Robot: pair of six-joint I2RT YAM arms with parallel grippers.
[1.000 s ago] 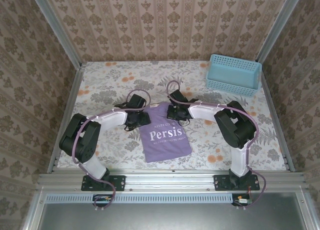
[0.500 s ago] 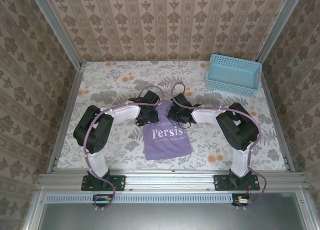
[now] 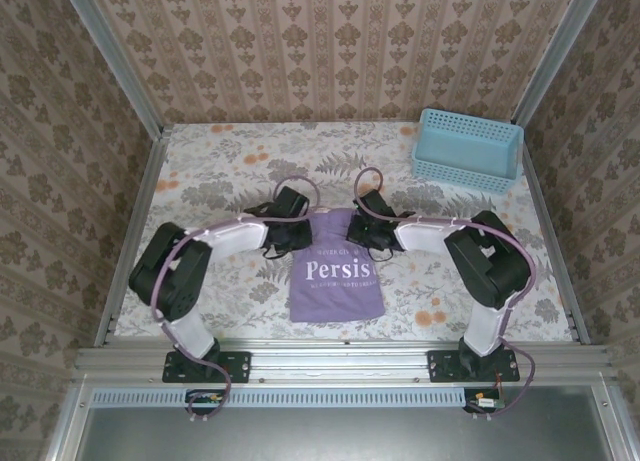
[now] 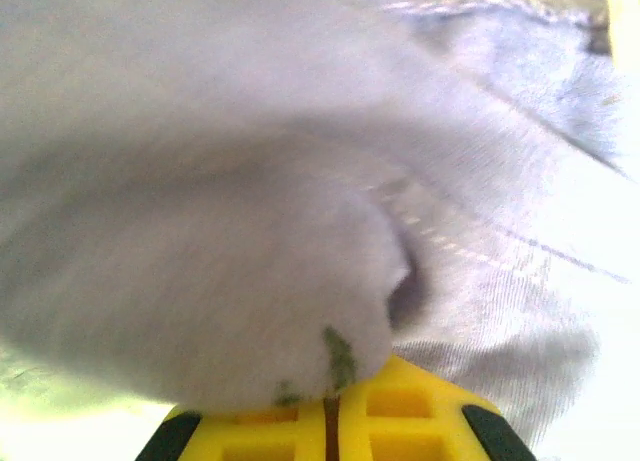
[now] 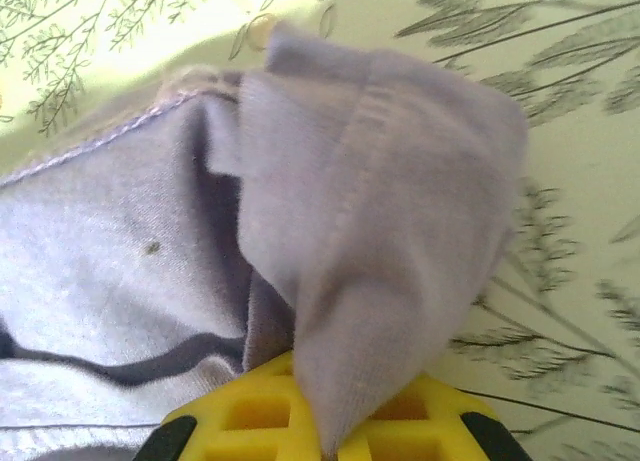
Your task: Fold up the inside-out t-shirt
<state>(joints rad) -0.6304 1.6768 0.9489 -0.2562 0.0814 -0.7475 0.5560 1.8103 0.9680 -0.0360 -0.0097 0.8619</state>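
My left gripper [image 3: 290, 237] has just pinched shut on the far left corner of the t-shirt [image 3: 336, 279]; a second ago it was spread wide beside the cloth. My right gripper [image 3: 372, 237] stays clamped on the far right corner. With both far corners held, I judge the fold toward the near hem can begin. The t-shirt lies mid-way across the bench [image 3: 220, 161], lettering up, on a flowered cover. A blue basket [image 3: 467, 149] sits at the far right, and patterned walls [image 3: 330, 51] close us in.
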